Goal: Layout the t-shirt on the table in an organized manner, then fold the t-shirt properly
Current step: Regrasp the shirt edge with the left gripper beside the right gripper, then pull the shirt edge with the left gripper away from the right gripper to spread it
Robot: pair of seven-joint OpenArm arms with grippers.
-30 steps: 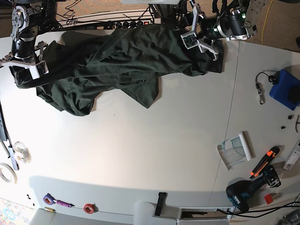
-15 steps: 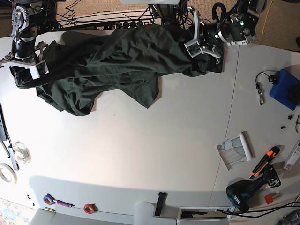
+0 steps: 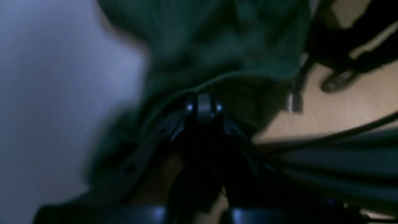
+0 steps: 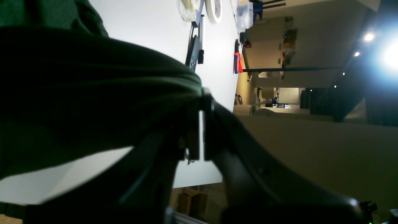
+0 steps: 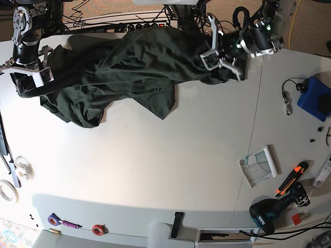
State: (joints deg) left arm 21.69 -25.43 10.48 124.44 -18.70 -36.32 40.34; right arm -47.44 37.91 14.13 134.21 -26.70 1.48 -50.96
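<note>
Where the base view looks down on the white table (image 5: 170,155), the nearest band holds small clutter, all well apart from the dark green t-shirt (image 5: 129,67). A red tape ring (image 5: 98,229) and a purple-capped item (image 5: 53,220) lie nearer the viewer than the t-shirt's view-left half. A teal-and-black drill (image 5: 266,213), an orange-handled cutter (image 5: 292,179) and a rolled sheet of paper (image 5: 261,168) lie nearer than its view-right end and to view-right of it. A blue case (image 5: 313,98) sits farther back, to view-right of the t-shirt and apart from it.

The t-shirt lies crumpled as a long band, with loose folds sagging toward the near side. At the t-shirt's view-left end, the right gripper (image 5: 28,77) has its jaws drawn together on a gathered edge of the fabric. The right wrist view shows cloth bunched at the fingertips, with only a thin slit between the fingers. At the t-shirt's view-right end, farthest back, the left gripper (image 5: 220,56) meets the cloth. The left wrist view is blurred, yet its fingers converge on a hem of the fabric, pinching it.
</note>
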